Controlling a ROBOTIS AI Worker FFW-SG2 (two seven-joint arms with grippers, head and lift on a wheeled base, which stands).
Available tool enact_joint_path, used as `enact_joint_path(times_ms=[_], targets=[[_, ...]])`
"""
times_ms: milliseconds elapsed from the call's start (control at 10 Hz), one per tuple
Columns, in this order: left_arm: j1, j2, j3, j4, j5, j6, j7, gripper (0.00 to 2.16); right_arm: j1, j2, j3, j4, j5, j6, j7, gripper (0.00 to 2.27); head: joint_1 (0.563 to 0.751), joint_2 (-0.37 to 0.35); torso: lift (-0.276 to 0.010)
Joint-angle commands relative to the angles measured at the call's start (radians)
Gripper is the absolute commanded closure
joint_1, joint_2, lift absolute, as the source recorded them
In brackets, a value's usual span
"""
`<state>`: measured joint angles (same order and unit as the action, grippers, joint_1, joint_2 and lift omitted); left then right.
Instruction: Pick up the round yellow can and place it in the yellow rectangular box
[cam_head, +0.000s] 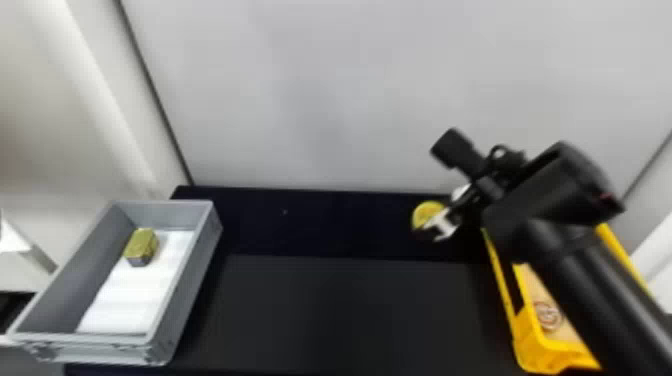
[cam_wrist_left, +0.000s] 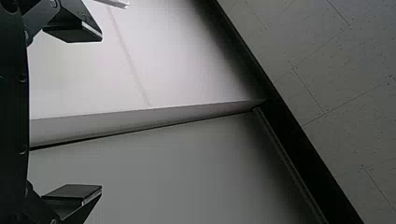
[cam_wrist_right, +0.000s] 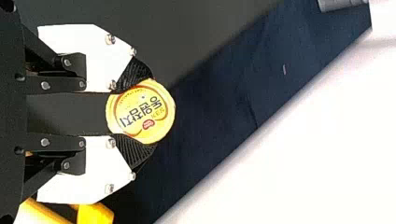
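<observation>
My right gripper (cam_head: 440, 225) is over the back right of the dark table, shut on the round yellow can (cam_head: 426, 214). In the right wrist view the can (cam_wrist_right: 141, 112) sits between the ridged black pads of the right gripper (cam_wrist_right: 135, 111), its printed lid facing the camera. The yellow rectangular box (cam_head: 505, 287) stands at the right, partly hidden under the right arm, with a round item on its tan bottom inside. In the left wrist view my idle left gripper (cam_wrist_left: 72, 114) is open and holds nothing, with wall and ceiling beyond it.
At the left stands a grey box (cam_head: 182, 280) with a white sheet and a small yellow-green block (cam_head: 141, 245) inside. A pale wall (cam_head: 320, 100) rises behind the dark table (cam_head: 340, 310).
</observation>
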<state>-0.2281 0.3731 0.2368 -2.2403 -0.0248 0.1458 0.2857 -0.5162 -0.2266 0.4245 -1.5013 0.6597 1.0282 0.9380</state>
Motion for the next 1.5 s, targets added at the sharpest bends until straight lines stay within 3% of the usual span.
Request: enact_joint_path(times_ms=[0, 200, 700, 900, 1100, 1400], targets=[[0.000, 0.001, 0.000, -0.002, -0.001, 0.009, 0.000, 0.13, -0.021, -0.066, -0.065, -0.037, 0.039, 0.026, 0.001, 0.86, 0.694, 0.054, -0.003], [-0.002, 0.004, 0.000, -0.009, -0.001, 0.018, 0.000, 0.13, -0.018, -0.126, -0.113, -0.056, 0.078, 0.046, 0.009, 0.86, 0.694, 0.054, -0.003], [-0.004, 0.006, 0.006, -0.021, -0.001, 0.031, -0.002, 0.13, 0.059, -0.175, -0.340, -0.051, 0.140, 0.042, -0.008, 0.86, 0.694, 0.054, -0.003], [-0.005, 0.004, 0.006, -0.021, -0.003, 0.031, -0.002, 0.13, 0.097, -0.166, -0.421, -0.019, 0.146, 0.029, -0.032, 0.86, 0.694, 0.054, -0.003], [-0.004, 0.001, 0.006, -0.021, -0.004, 0.028, -0.002, 0.13, 0.116, -0.119, -0.524, 0.064, 0.135, -0.012, -0.080, 0.86, 0.694, 0.054, -0.003], [-0.014, 0.001, -0.005, -0.018, -0.004, 0.026, -0.003, 0.13, 0.065, -0.065, -0.590, 0.251, 0.052, -0.090, -0.195, 0.86, 0.694, 0.054, -0.003]])
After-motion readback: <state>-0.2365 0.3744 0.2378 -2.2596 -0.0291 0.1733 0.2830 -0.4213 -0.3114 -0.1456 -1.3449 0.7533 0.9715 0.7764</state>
